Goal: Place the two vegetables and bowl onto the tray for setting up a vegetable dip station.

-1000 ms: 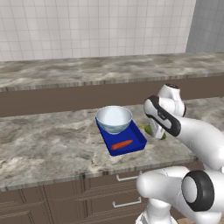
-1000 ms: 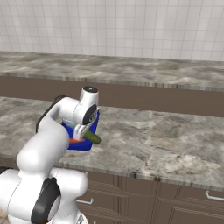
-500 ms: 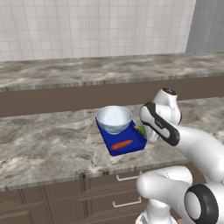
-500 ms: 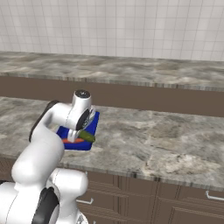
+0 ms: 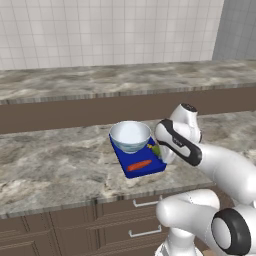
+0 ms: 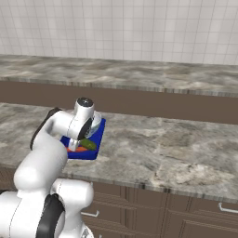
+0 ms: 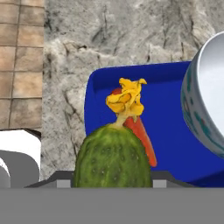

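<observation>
My gripper (image 5: 159,150) is shut on the short dark green cucumber (image 7: 113,158), which has a yellow flower at its tip. In the right base view the cucumber (image 6: 87,144) hangs over the near right part of the blue tray (image 6: 98,135). The orange carrot (image 5: 139,165) lies on the tray (image 5: 150,168) near its front; in the hand view the carrot (image 7: 143,140) shows just behind the cucumber. The white bowl (image 5: 130,135) stands on the back of the tray, and its pale patterned outside (image 7: 197,113) is at the right of the hand view.
The tray sits on a grey marble counter (image 5: 55,165) near its front edge, with brown drawers (image 5: 115,220) below. A raised back counter (image 5: 100,80) and a tiled wall run behind. Floor tiles (image 7: 19,65) show past the counter edge in the hand view.
The arm has swung left with the cucumber in its grip, from beside the tray's right edge to over the tray. Bowl and carrot have stayed put.
</observation>
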### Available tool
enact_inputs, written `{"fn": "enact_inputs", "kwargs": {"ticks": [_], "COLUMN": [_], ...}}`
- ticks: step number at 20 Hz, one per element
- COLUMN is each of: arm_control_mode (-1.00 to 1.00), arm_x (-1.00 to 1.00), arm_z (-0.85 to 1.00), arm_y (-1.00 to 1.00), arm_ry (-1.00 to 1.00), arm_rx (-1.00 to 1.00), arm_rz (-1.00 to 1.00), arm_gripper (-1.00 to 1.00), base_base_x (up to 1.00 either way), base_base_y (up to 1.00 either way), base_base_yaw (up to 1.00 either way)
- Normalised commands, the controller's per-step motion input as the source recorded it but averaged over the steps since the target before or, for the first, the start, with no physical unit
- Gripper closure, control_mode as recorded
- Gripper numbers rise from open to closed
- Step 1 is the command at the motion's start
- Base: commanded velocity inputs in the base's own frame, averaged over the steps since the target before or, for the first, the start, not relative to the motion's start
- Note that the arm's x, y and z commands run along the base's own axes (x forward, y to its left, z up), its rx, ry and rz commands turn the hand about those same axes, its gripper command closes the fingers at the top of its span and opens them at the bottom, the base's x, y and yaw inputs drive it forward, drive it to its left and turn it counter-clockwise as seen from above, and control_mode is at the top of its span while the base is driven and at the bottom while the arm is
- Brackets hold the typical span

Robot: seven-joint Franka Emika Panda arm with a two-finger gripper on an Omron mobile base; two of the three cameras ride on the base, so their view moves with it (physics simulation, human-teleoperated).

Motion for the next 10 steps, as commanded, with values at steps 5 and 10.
{"fn": "enact_inputs", "kwargs": {"ticks": [5,10], "arm_control_mode": [-1.0,-1.0], "arm_x": [0.17,0.1], "arm_z": [-0.08,-0.15], "arm_y": [0.12,0.1], "arm_ry": [0.0,0.07], "arm_rx": [0.05,0.05], "arm_rz": [0.07,0.07], "arm_gripper": [1.0,1.0], "base_base_x": [0.0,0.0], "base_base_y": [0.0,0.0], "base_base_yaw": [0.0,0.0]}}
